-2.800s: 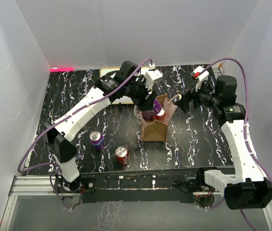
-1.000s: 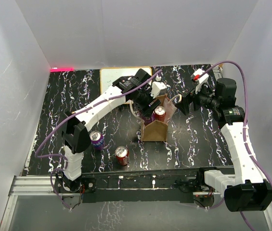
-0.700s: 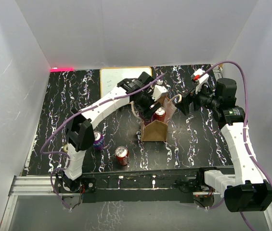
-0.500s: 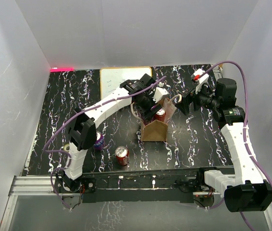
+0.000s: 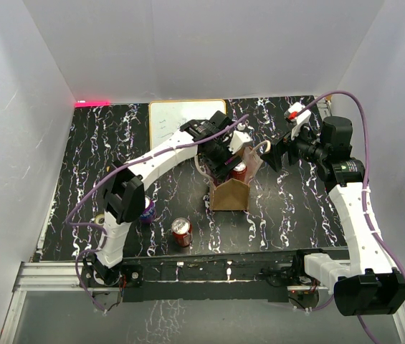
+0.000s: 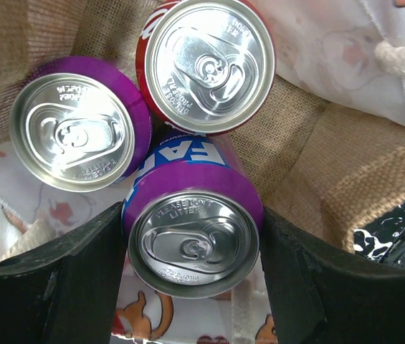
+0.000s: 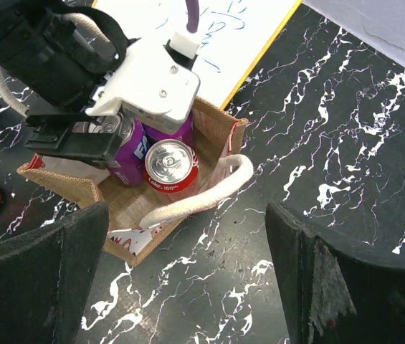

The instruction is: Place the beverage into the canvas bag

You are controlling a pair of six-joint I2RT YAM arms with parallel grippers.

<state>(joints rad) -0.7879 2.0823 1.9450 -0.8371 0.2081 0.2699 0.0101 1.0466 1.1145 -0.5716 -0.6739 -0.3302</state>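
The canvas bag (image 5: 229, 193) stands mid-table, tan with cream rope handles (image 7: 202, 193). My left gripper (image 5: 223, 159) reaches down into it and is shut on a purple can (image 6: 191, 240), its fingers (image 6: 59, 279) against both sides of the can. Inside the bag, a red cola can (image 6: 209, 64) and a second purple can (image 6: 73, 132) stand upright beside the held one. The red can also shows from above (image 5: 239, 170). My right gripper (image 5: 274, 152) is open and empty, just right of the bag and above the table (image 7: 188, 211).
A white framed whiteboard (image 5: 180, 118) lies behind the bag. A red can (image 5: 180, 231) and a purple can (image 5: 145, 210) stand on the black marbled table at front left, the purple one partly behind my left arm's elbow.
My left gripper has lowered the purple can into the bag, and the left arm's elbow has swung right. The right arm has stayed put.
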